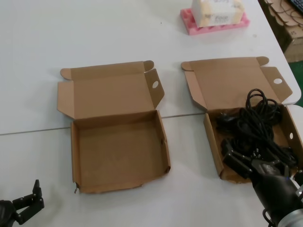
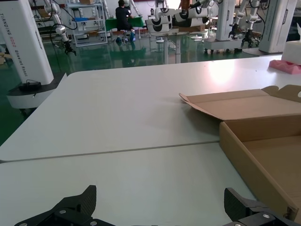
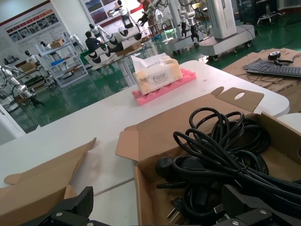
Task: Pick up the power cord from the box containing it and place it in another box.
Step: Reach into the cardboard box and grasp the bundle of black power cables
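Note:
The box with the straight front wall and side holes (image 1: 213, 142) stands open at the right. It holds a tangle of black cables (image 1: 255, 123) with plugs; I cannot tell one slim power cord apart in it. The right wrist view shows the cables (image 3: 221, 155) and a pronged plug (image 3: 181, 205) by the box wall (image 3: 146, 188). My right gripper (image 1: 258, 161) is open and empty, low over the box's front part (image 3: 155, 214). The box with the wavy front wall (image 1: 113, 185) lies open and empty at the left. My left gripper (image 1: 28, 203) is open near the table's front left (image 2: 162, 212).
A tissue pack on pink foam (image 1: 215, 16) sits at the table's back right. Flat cardboard pieces (image 1: 284, 19) lie beyond the table's right edge. A seam crosses the table under both boxes. The empty box's side wall (image 2: 244, 155) shows in the left wrist view.

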`<action>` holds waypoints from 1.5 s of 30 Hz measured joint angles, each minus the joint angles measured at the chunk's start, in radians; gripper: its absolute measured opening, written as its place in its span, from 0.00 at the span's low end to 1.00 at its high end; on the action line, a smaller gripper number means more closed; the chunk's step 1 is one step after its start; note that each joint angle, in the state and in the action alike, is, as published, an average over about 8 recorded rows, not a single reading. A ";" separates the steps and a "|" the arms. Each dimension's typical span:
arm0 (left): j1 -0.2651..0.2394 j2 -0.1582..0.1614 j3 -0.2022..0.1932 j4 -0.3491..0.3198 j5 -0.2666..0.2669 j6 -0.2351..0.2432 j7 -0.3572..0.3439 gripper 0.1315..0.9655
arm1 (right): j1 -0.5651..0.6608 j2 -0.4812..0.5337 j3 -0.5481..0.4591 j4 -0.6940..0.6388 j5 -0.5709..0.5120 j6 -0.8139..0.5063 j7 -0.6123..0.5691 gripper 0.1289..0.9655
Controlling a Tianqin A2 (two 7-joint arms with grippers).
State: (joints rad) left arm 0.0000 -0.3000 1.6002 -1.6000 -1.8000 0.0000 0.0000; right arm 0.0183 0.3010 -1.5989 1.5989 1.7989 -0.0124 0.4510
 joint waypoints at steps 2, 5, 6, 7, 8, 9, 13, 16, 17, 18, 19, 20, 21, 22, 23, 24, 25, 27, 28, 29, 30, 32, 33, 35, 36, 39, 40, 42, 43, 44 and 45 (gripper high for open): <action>0.000 0.000 0.000 0.000 0.000 0.000 0.000 1.00 | 0.000 0.000 0.000 0.000 0.000 0.000 0.000 1.00; 0.000 0.000 0.000 0.000 0.000 0.000 0.000 1.00 | 0.000 0.000 0.000 0.000 0.000 0.000 0.000 1.00; 0.000 0.000 0.000 0.000 0.000 0.000 0.000 1.00 | 0.000 0.000 0.000 0.000 0.000 0.000 0.000 1.00; 0.000 0.000 0.000 0.000 0.000 0.000 0.000 1.00 | 0.000 0.000 0.000 0.000 0.000 0.000 0.000 1.00; 0.000 0.000 0.000 0.000 0.000 0.000 0.000 1.00 | 0.000 0.000 0.000 0.000 0.000 0.000 0.000 1.00; 0.000 0.000 0.000 0.000 0.000 0.000 0.000 1.00 | 0.000 0.000 0.000 0.000 0.000 0.000 0.000 1.00; 0.000 0.000 0.000 0.000 0.000 0.000 0.000 1.00 | 0.000 0.000 0.000 0.000 0.000 0.000 0.000 1.00; 0.000 0.000 0.000 0.000 0.000 0.000 0.000 1.00 | 0.000 0.000 0.000 0.000 0.000 0.000 0.000 1.00; 0.000 0.000 0.000 0.000 0.000 0.000 0.000 1.00 | 0.000 0.000 0.000 0.000 0.000 0.000 0.000 1.00; 0.000 0.000 0.000 0.000 0.000 0.000 0.000 1.00 | 0.000 0.000 0.000 0.000 0.000 0.000 0.000 1.00; 0.000 0.000 0.000 0.000 0.000 0.000 0.000 1.00 | 0.000 0.000 0.000 0.001 -0.001 0.000 0.000 1.00; 0.000 0.000 0.000 0.000 0.000 0.000 0.000 1.00 | 0.000 0.000 0.000 0.004 -0.002 0.000 0.000 1.00; 0.000 0.000 0.000 0.000 0.000 0.000 0.000 1.00 | 0.000 -0.001 0.002 0.008 -0.004 0.000 0.000 1.00; 0.000 0.000 0.000 0.000 0.000 0.000 0.000 0.99 | 0.001 -0.003 0.004 0.013 -0.006 -0.002 0.000 1.00; 0.000 0.000 0.000 0.000 0.000 0.000 0.000 0.99 | 0.001 -0.007 0.008 0.019 -0.009 -0.006 0.000 1.00; 0.000 0.000 0.000 0.000 0.000 0.000 0.000 0.99 | 0.002 -0.013 0.016 0.027 -0.012 -0.013 0.000 1.00; 0.000 0.000 0.000 0.000 0.000 0.000 0.000 0.99 | 0.004 -0.021 0.025 0.035 -0.014 -0.022 0.000 1.00; 0.000 0.000 0.000 0.000 0.000 0.000 0.000 0.98 | 0.010 -0.043 0.052 0.049 -0.021 -0.050 0.000 1.00; 0.000 0.000 0.000 0.000 0.000 0.000 0.000 0.98 | 0.015 -0.056 0.070 0.053 -0.026 -0.068 0.000 1.00; 0.000 0.000 0.000 0.000 0.000 0.000 0.000 0.98 | 0.023 -0.070 0.089 0.054 -0.031 -0.089 0.000 1.00; 0.000 0.000 0.000 0.000 0.000 0.000 0.000 0.98 | 0.033 -0.084 0.111 0.050 -0.039 -0.111 0.000 1.00; 0.000 0.000 0.000 0.000 0.000 0.000 0.000 0.98 | 0.060 -0.107 0.153 0.031 -0.059 -0.152 0.000 1.00; 0.000 0.000 0.000 0.000 0.000 0.000 0.000 0.97 | 0.078 -0.114 0.173 0.014 -0.072 -0.172 0.000 1.00; 0.000 0.000 0.000 0.000 0.000 0.000 0.000 0.94 | 0.117 -0.120 0.206 -0.030 -0.103 -0.205 0.000 1.00; 0.000 0.000 0.000 0.000 0.000 0.000 0.000 0.93 | 0.137 -0.118 0.218 -0.057 -0.118 -0.218 0.000 1.00; 0.000 0.000 0.000 0.000 0.000 0.000 0.000 0.89 | 0.194 -0.096 0.233 -0.139 -0.161 -0.247 0.000 1.00; 0.000 0.000 0.000 0.000 0.000 0.000 0.000 0.88 | 0.210 -0.085 0.231 -0.166 -0.173 -0.254 0.000 1.00; 0.000 0.000 0.000 0.000 0.000 0.000 0.000 0.86 | 0.237 -0.060 0.219 -0.213 -0.192 -0.262 0.000 1.00; 0.000 0.000 0.000 0.000 0.000 0.000 0.000 0.84 | 0.249 -0.047 0.211 -0.235 -0.199 -0.265 0.000 1.00; 0.000 0.000 0.000 0.000 0.000 0.000 0.000 0.81 | 0.260 -0.036 0.203 -0.254 -0.205 -0.266 0.000 1.00; 0.000 0.000 0.000 0.000 0.000 0.000 0.000 0.79 | 0.269 -0.025 0.194 -0.271 -0.210 -0.267 0.000 1.00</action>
State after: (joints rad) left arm 0.0000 -0.3000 1.6001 -1.6000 -1.7999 0.0000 0.0000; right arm 0.2875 0.2760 -1.4050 1.3276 1.5888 -0.2794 0.4510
